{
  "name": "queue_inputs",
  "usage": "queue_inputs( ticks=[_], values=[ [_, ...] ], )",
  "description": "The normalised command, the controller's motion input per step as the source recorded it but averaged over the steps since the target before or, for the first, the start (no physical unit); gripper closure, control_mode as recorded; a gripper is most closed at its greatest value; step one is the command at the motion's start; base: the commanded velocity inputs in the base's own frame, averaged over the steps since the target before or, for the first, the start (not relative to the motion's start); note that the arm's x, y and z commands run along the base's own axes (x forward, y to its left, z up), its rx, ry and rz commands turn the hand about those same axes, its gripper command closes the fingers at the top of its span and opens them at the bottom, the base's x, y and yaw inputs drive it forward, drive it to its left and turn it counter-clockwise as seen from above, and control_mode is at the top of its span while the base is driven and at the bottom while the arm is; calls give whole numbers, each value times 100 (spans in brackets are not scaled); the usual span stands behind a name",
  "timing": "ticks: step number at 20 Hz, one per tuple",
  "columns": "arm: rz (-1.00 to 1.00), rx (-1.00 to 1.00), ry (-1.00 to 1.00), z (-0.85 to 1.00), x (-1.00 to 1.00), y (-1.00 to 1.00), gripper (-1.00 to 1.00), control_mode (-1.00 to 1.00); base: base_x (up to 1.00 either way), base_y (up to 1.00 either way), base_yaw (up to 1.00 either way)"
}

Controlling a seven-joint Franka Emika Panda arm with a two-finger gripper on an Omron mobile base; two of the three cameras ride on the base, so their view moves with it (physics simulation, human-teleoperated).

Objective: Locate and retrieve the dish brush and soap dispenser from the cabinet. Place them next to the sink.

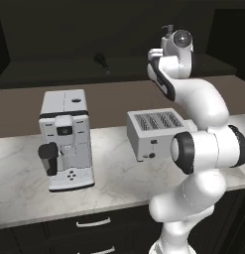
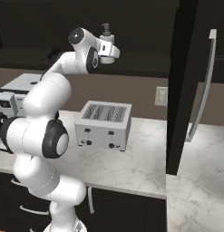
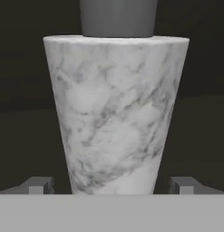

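White marbled soap dispenser (image 3: 115, 113) stands upright between the two light grey fingers (image 3: 38, 185), which sit spread at either side of its base; whether they touch its wall cannot be told. The bottle's dark pump top (image 2: 105, 29) rises just above the gripper (image 2: 111, 52), which reaches into the open black cabinet (image 1: 54, 30) at shelf height. The dispenser body (image 2: 108, 45) shows beside the wrist in the right base view, and only the pump tip (image 1: 168, 29) clears the hand in the left base view. Well to the left of the fingers, the all-black dish brush (image 1: 101, 62) lies on the dark shelf (image 1: 54, 69). Below the fingers, on the white marble desk (image 1: 114, 178), a grey toaster (image 1: 153, 131) stands with its slots upward; a white coffee machine (image 1: 66, 139) stands farther to the left. A tall black panel (image 2: 188, 81) with a long metal handle (image 2: 205, 86) rises to the right.
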Motion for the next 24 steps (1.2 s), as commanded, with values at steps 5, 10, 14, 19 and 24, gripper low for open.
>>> queue_inputs(
  ticks=[5,10,14,19,24],
  values=[
    [-2,0,0,-5,25,-28,-100,-100,0,0,0],
    [-1,0,-1,-9,34,0,-100,-100,0,0,0],
    [0,0,-2,-12,31,21,100,-100,0,0,0],
    [0,0,-1,-5,11,5,100,-100,0,0,0],
    [0,1,-5,-3,-10,0,100,-100,0,0,0]
  ],
)
